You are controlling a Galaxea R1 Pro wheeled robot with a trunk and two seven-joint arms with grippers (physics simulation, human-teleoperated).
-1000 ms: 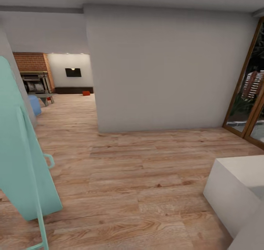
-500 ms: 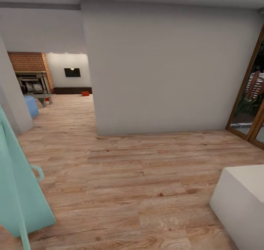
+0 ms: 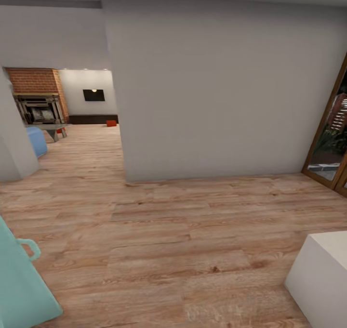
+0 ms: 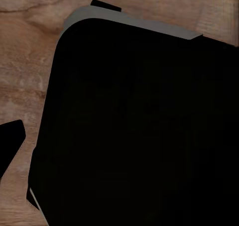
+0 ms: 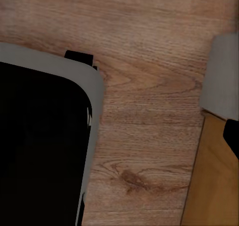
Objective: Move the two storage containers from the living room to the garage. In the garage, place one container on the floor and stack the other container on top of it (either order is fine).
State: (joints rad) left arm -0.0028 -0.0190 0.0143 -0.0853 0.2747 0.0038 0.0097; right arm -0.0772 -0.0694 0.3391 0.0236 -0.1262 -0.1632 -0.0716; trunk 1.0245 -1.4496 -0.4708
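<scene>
Far down the passage, on the living room's wood-plank floor, sits one small orange-red storage container (image 3: 111,123) below the black wall TV (image 3: 93,95). A second red bit (image 3: 59,130) peeks out by a low table's leg; it is too small to identify. In the left wrist view a dark fingertip (image 4: 11,141) stands at the frame's edge beside my black base (image 4: 139,126). In the right wrist view a dark fingertip (image 5: 232,136) also stands at the edge, with bare floor across the middle. Nothing is held by either gripper.
A grey-white wall block (image 3: 217,87) fills the middle, with the passage to its left. A teal object with a handle (image 3: 19,284) stands at lower left and a white block (image 3: 323,275) at lower right. Wood-framed glass doors (image 3: 332,140) are at right; a blue sofa (image 3: 36,141) and a brick column (image 3: 36,80) lie far left.
The whole view has shifted as my camera moved: the teal object slid down and left, the white block down and right. Nothing in the room moved.
</scene>
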